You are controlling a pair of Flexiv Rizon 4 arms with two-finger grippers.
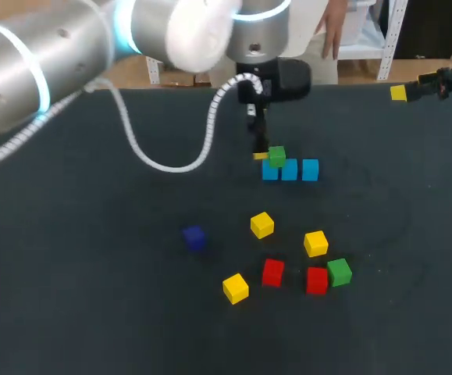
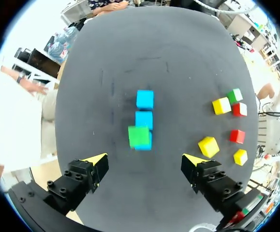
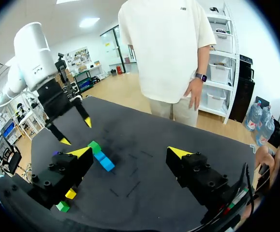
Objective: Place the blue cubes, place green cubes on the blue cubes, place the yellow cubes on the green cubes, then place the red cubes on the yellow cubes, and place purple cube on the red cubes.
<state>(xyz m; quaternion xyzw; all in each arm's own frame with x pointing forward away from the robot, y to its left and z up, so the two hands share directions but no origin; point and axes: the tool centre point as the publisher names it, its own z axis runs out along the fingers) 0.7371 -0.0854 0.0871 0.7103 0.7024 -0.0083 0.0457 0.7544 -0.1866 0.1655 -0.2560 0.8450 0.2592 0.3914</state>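
Green cube (image 2: 139, 136) sat atop the end one of three blue cubes (image 2: 143, 119) lined up on the counter (image 2: 130, 58), just ahead of our left fingers (image 2: 97, 163), which stood wide apart and empty. Our right fingers (image 3: 180, 152) were also spread, empty, well apart from the cubes.

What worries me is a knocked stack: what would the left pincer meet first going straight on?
Probably the green cube atop the end blue cube, just ahead of the open left pincer; depth is unclear.
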